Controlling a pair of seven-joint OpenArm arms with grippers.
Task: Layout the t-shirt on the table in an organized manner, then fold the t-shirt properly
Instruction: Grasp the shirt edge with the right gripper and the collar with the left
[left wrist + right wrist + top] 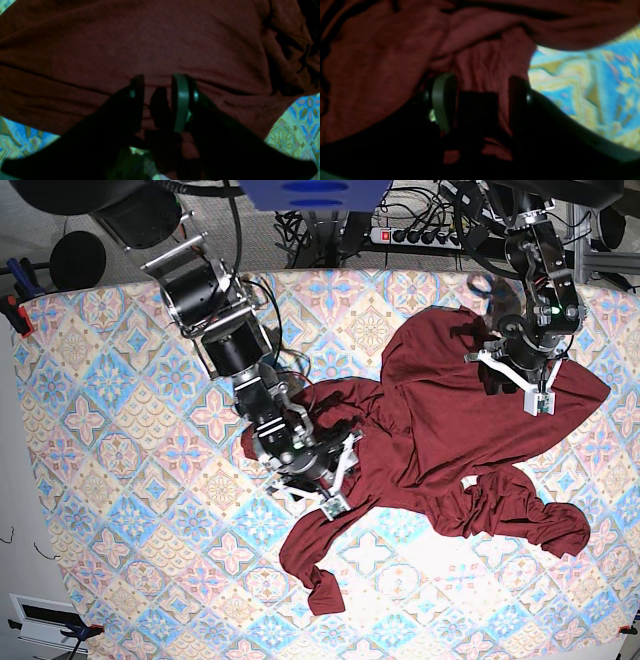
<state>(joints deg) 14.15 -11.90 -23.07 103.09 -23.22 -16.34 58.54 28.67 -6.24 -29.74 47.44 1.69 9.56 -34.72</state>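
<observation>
I see the t-shirt spread unevenly across the right half of the bench in the base view, crumpled rather than flat. One sleeve trails toward the near edge at centre; a second bunched section lies at the near right.

Left hand: positioned over the upper right part of the garment in the base view. In the left wrist view, its two fingers hover above the maroon fabric, with nothing between them. The fingers are close together but the cloth lies below them, so I read this hand as part open and empty above the t-shirt.

Right hand: positioned at the garment's left edge in the base view. In the right wrist view, a gathered, wrinkled bundle of fabric fills the gap between the fingers. I read this hand as still part open around a thicker fold of the t-shirt.

Patterned bench surface shows beside the cloth in both wrist views. Both wrist views are dark and somewhat blurred.

A power strip and cables lie beyond the left edge of the bench.
</observation>
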